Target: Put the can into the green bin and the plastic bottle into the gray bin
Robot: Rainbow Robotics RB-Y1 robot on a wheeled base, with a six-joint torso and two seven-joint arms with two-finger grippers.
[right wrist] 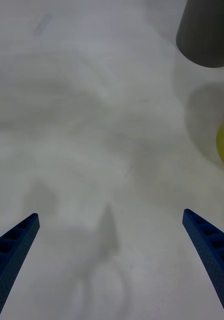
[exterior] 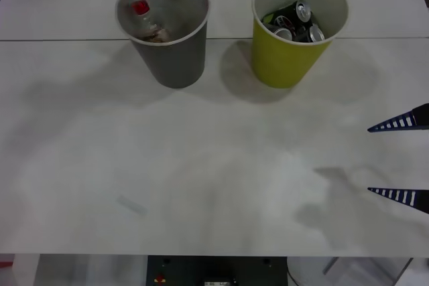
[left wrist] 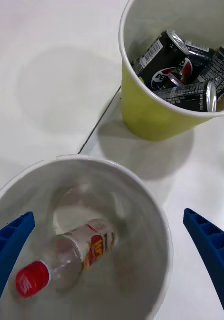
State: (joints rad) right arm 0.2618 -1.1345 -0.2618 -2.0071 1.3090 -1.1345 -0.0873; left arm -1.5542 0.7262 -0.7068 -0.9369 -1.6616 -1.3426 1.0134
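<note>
Two bins stand side by side at the far part of the table (exterior: 201, 185), near each other but not touching. The gray bin (exterior: 171, 58) is on the robot's left and the green bin (exterior: 285, 58) on its right. The bottle (left wrist: 72, 252) lies tilted inside the gray bin, with its red cap (left wrist: 32, 277) raised against the wall. Several dark cans (left wrist: 184, 75) lie piled in the green bin. I see no other can or bottle on the table, so I judge that the sorting is finished or almost finished.

The left gripper (left wrist: 112, 260) hangs over the mouth of the gray bin. Its jaws are spread wide and hold nothing, one finger on each side of the rim. The right gripper (exterior: 400, 160) waits above the bare table at the robot's right, well apart from both bins, also wide open and empty.

The step in hand, I think, is to take the left arm away after the release. To do it well, the arm should stay high, so that neither finger catches the light rim and tips the bin. The fingers are already above the rim, so it can pull back toward the robot. The jaws can stay open; closing them over the rim brings only risk. The right arm need not move.
</note>
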